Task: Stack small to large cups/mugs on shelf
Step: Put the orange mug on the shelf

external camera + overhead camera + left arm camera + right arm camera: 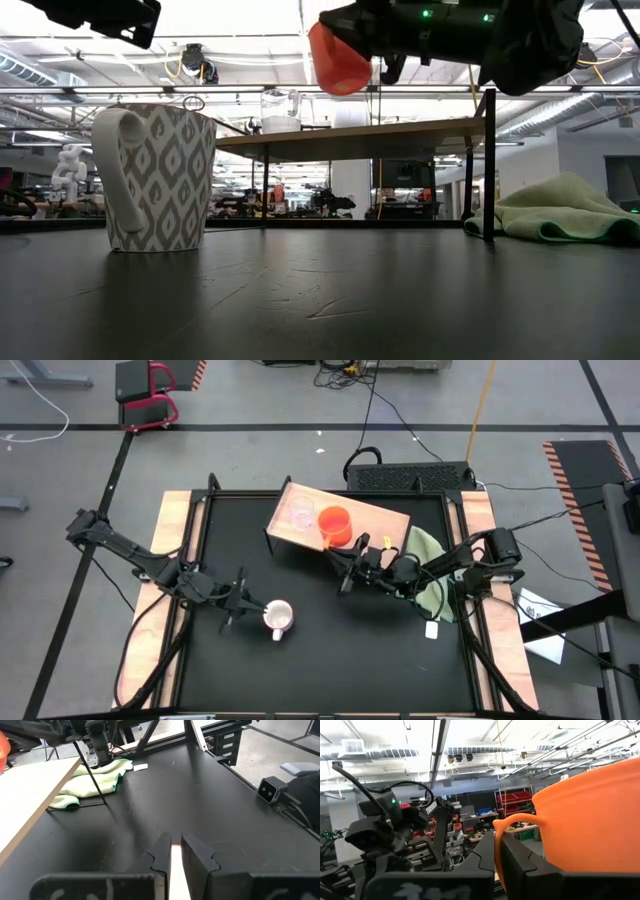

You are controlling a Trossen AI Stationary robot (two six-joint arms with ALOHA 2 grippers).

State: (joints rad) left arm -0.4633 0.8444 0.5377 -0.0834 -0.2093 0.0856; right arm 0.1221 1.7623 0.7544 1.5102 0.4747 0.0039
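Note:
The clear cup [301, 512] stands on the wooden shelf [385, 520] near its left end; it also shows in the low view [280, 110]. My right gripper [352, 550] is shut on the orange mug [335, 523] above the shelf. The white patterned mug [160, 178] stands on its base on the black table, handle toward the table's near edge. My left gripper [243, 603] hovers above and left of it, touching nothing. Its fingers [195, 852] stand a narrow gap apart, with a white strip showing between them. My right gripper pinches the orange mug's handle [496, 845] between its two fingers. The fingers come about level from the table's right. The mug [338, 62] is lifted clear above the shelf board [400, 130], slightly tilted, with its mouth up.
A green cloth [425, 565] lies on the table right of the shelf. The shelf's thin black legs [489, 165] stand between the cloth and the white mug. Bare black table lies in front of the shelf and toward the near edge.

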